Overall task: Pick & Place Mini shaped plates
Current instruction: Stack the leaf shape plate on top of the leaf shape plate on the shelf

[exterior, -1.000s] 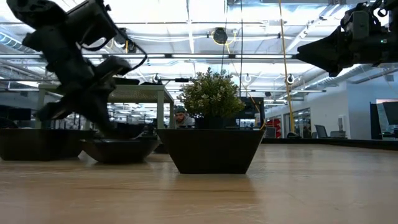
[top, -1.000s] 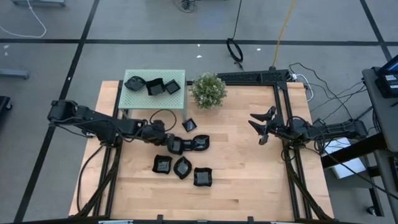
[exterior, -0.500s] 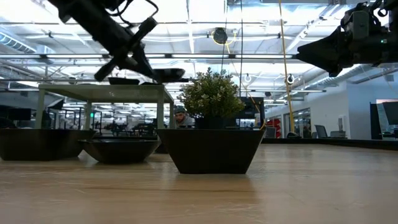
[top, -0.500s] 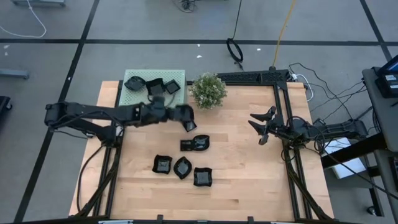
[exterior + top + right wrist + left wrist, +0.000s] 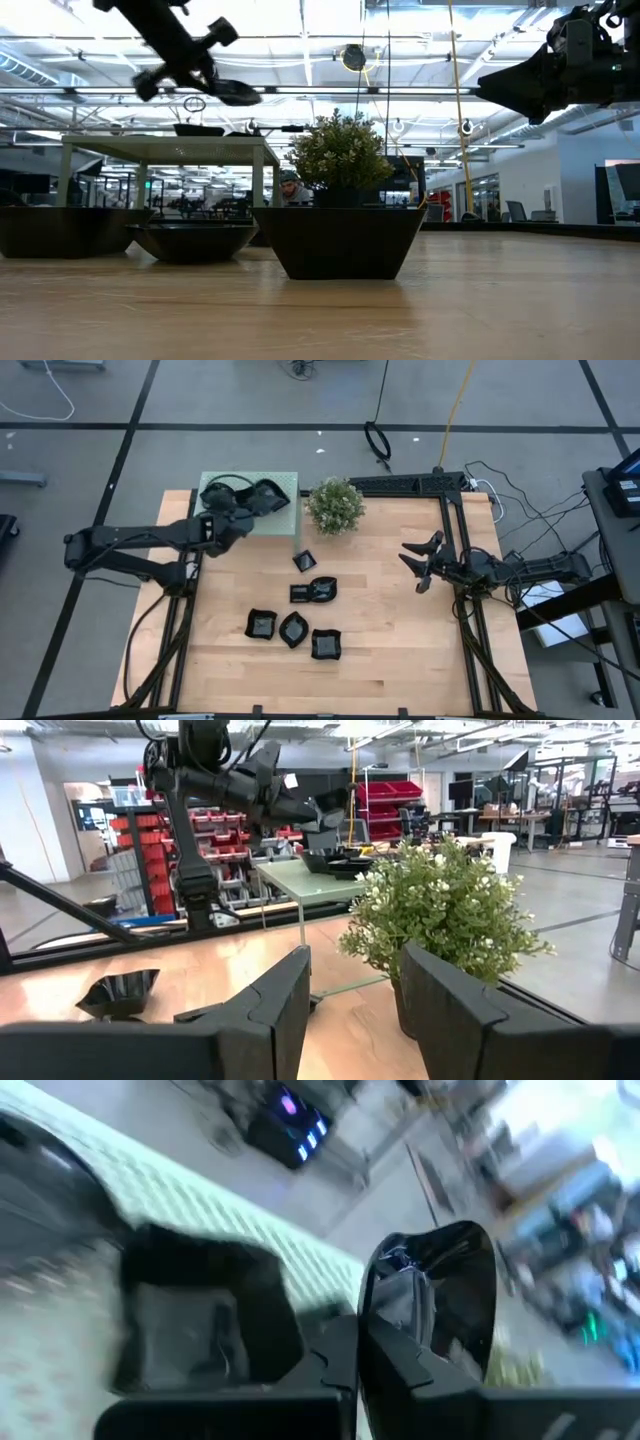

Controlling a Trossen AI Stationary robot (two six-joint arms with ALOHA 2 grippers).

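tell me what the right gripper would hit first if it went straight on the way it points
Likely the potted plant: the right gripper, open and empty, faces it directly in its wrist view. Depth is unclear, but nothing shows between them.

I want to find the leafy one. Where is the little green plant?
In the high view the plant stands at the table's far edge, near the middle, just right of the green stand holding plates.

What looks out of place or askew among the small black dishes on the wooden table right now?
One small black square dish sits tilted, apart from the others, below the green raised platform. The left gripper holds another black dish above that platform.
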